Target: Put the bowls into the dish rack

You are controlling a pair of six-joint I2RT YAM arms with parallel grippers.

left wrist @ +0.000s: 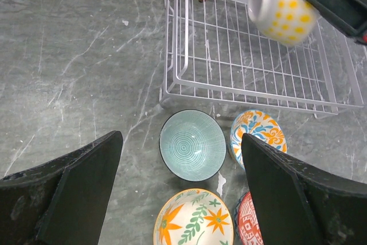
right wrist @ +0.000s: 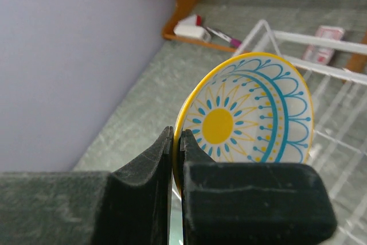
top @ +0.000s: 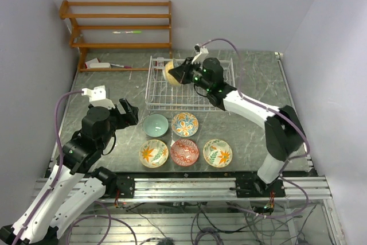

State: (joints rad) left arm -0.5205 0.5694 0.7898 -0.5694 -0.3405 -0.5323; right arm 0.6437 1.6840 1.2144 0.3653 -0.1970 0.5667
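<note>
Right gripper (top: 183,73) pinching a yellow sunburst bowl (right wrist: 246,113) by its rim, over the wire dish rack (top: 150,87) by the far edge of the bench (top: 252,124), left gripper (top: 129,112) spread wide near the teal bowl (left wrist: 192,144)

The yellow-rimmed bowl (right wrist: 246,113): white interior, yellow sun, blue arcs; yellow dots outside. The teal bowl (top: 155,125): fine concentric rings. The scroll bowl (top: 184,124): orange and blue. The flower bowl (top: 153,154): orange blooms, green leaves. The red bowl (top: 184,152): lattice pattern. The dish rack (top: 166,98): white. The table (top: 241,136): grey-green, pale veining.
</note>
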